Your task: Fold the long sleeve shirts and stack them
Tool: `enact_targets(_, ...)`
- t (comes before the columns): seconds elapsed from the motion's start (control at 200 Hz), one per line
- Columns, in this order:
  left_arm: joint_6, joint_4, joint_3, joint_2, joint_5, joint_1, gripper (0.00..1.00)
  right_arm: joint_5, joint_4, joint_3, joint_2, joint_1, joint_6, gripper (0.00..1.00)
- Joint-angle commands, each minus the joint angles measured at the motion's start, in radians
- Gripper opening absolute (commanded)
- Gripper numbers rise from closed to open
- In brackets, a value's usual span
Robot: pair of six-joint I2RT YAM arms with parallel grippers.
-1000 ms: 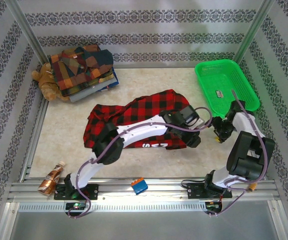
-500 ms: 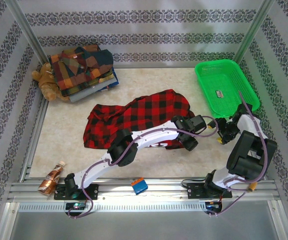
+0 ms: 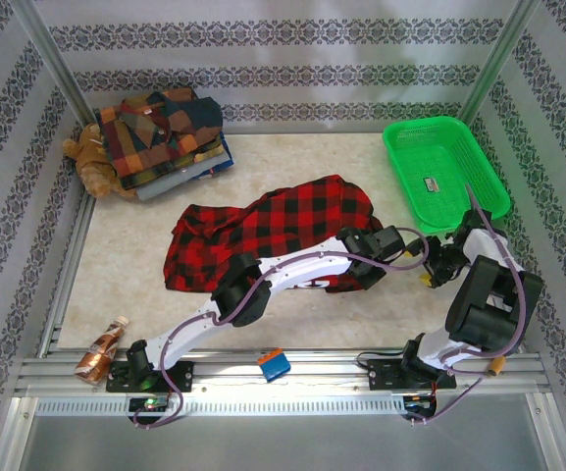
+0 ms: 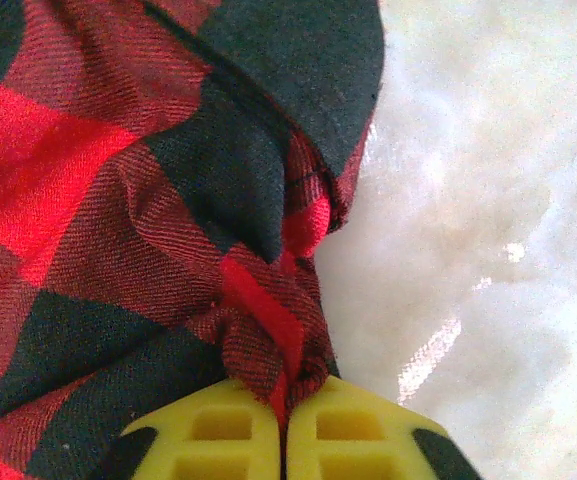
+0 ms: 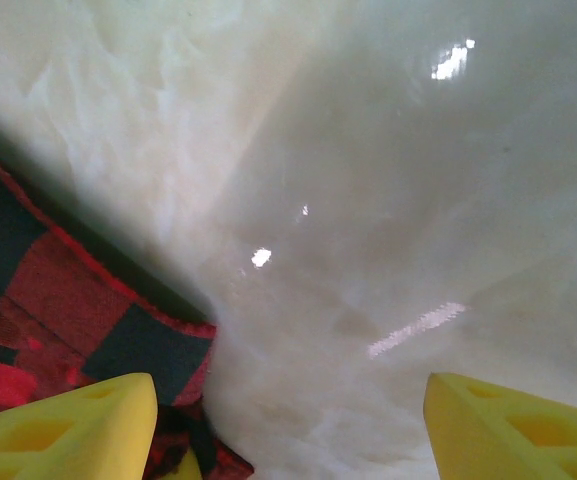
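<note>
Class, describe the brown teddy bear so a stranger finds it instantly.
On the pale marbled table, find the far left corner, where folded patchwork plaid shirts are stacked. Against the stack's left side lies the brown plush teddy bear, the only furry toy there.

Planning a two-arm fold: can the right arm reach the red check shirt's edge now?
Likely yes: the open right tool hovers beside the edge of the red-and-black check shirt, only bare table between.

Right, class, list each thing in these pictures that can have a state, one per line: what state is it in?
red-and-black shirt, unfolded and rumpled
folded plaid shirts, stacked
left hand, shut on the red-and-black shirt's edge
right hand, open over the table
green basket, upright
bottle, lying on its side
</note>
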Motion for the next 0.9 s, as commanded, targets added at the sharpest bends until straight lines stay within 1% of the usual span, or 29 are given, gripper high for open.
enact_targets(0.0, -0.002, 0.035, -0.038, -0.085, 0.005, 0.007, 0.0, -0.032, 0.003, -0.024, -0.036, 0.006, 0.015, 0.72)
enact_targets(0.095, -0.014, 0.078, -0.098, -0.142, 0.033, 0.022, 0.0, -0.043, 0.008, -0.042, -0.049, 0.013, 0.025, 0.72)
enact_targets(0.225, -0.025, 0.131, -0.183, -0.222, 0.035, 0.039, 0.0, -0.069, 0.012, -0.065, -0.08, 0.029, 0.045, 0.71)
enact_targets(0.375, -0.041, 0.221, -0.304, -0.335, 0.025, 0.06, 0.0, -0.097, 0.011, -0.107, -0.131, 0.105, 0.074, 0.68)
enact_targets(0.565, -0.059, 0.3, -0.42, -0.44, 0.035, 0.087, 0.0, -0.093, 0.033, -0.2, -0.209, 0.234, 0.133, 0.61)
enact_targets(0.655, -0.054, 0.301, -0.428, -0.454, 0.034, 0.09, 0.0, -0.089, 0.065, -0.242, -0.227, 0.309, 0.176, 0.52)
enact_targets(0.724, -0.05, 0.298, -0.425, -0.458, 0.034, 0.092, 0.0, -0.09, 0.104, -0.264, -0.224, 0.372, 0.223, 0.48)
enact_targets(0.804, -0.048, 0.297, -0.423, -0.463, 0.033, 0.096, 0.0, -0.098, 0.164, -0.276, -0.215, 0.42, 0.28, 0.41)
enact_targets(0.894, -0.044, 0.295, -0.424, -0.471, 0.035, 0.101, 0.0, -0.106, 0.192, -0.266, -0.201, 0.463, 0.325, 0.39)
